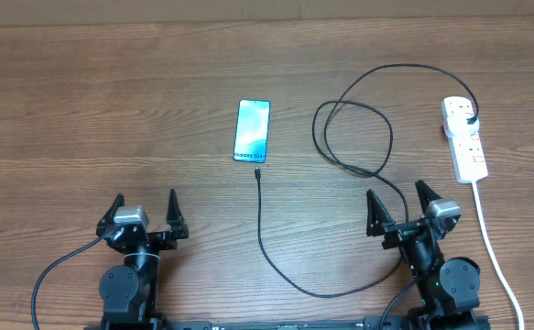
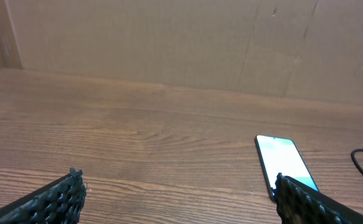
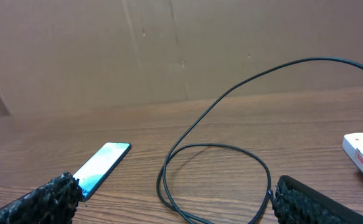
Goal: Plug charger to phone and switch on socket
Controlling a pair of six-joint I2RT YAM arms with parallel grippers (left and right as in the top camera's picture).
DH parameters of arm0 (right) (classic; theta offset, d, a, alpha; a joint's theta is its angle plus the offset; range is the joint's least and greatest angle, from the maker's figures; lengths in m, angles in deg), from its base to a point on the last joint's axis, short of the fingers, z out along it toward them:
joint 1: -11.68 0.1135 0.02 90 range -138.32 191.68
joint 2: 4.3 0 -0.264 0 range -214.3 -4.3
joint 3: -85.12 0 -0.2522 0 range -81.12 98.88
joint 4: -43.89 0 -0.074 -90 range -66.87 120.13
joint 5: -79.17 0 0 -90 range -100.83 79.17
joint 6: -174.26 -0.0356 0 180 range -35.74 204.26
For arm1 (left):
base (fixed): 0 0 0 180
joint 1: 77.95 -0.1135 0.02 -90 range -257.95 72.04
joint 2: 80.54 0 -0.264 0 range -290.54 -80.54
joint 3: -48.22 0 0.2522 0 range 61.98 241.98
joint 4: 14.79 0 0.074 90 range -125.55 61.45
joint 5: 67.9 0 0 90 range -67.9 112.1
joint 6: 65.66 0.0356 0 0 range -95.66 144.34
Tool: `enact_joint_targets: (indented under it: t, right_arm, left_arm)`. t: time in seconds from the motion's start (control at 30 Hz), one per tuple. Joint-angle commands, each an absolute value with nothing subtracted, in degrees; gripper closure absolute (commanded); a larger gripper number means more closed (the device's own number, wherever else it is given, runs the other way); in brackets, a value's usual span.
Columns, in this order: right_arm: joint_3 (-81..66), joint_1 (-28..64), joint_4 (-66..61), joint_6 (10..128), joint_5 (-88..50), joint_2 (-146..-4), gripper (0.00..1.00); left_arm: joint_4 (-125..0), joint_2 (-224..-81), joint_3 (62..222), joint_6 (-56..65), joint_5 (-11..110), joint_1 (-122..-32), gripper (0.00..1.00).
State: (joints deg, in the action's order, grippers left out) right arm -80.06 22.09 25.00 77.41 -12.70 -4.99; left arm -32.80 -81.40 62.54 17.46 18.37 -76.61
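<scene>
Nothing is in hand yet: the left gripper (image 1: 146, 206) and right gripper (image 1: 395, 192) sit at the table's (image 1: 83, 110) near edge, fingers spread wide, empty. The phone (image 1: 252, 130) lies lit mid-table, and the charger's (image 1: 259, 213) connector tip (image 1: 258, 172) rests just short of its near end (nearly lined up). Its white plug (image 1: 469, 117) sits in the power strip (image 1: 465, 142), far right. Next, I'd judge, a gripper must pinch the cable just behind the tip and push it in.
</scene>
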Motion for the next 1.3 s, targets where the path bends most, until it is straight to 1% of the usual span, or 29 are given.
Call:
enact_joint_targets:
  t: [0.0,0.2,0.3,0.37,0.53,0.6,0.73,0.9,1.1,1.27]
  right_arm:
    - [-80.67,21.68,25.35,77.17,-11.93,-4.46,0.00]
    - [-80.67,21.68,25.35,77.17,-11.93,-4.46,0.00]
    - [-80.67,21.68,25.35,77.17,-11.93,-4.46,0.00]
    - [-80.67,21.68,25.35,77.17,-11.93,-4.46,0.00]
    - [-80.67,21.68,25.35,77.17,-11.93,-4.46,0.00]
    - [-80.67,21.68,25.35,77.17,-11.93,-4.46,0.00]
    - [-80.67,21.68,25.35,77.17,-11.93,-4.46,0.00]
    - [-80.67,21.68,25.35,77.17,-11.93,-4.46,0.00]
    - [-80.67,21.68,25.35,77.17,-11.93,-4.46,0.00]
    - [-80.67,21.68,25.35,77.17,-11.93,-4.46,0.00]
  left_arm:
    - [-32.54,-80.90,62.26,18.56,17.50,-77.20,0.00]
    - [-32.58,-80.90,62.26,18.51,17.89,-77.20,0.00]
    - [-32.84,-80.90,62.26,16.90,20.77,-77.18,0.00]
    - [-32.97,-80.90,62.28,12.48,23.27,-77.20,0.01]
    - [-32.95,-80.90,62.26,-1.64,23.77,-77.18,0.00]
    - [-32.75,-80.90,62.26,-3.56,25.98,-77.18,0.00]
    - [-32.14,-81.77,62.47,-1.16,35.13,-77.18,0.00]
    - [-34.48,-87.91,65.12,0.77,37.65,-77.18,0.00]
    - [-35.18,-103.41,74.95,10.03,38.24,-77.16,0.00]
    - [-36.73,-120.39,86.49,12.98,38.26,-76.33,0.00]
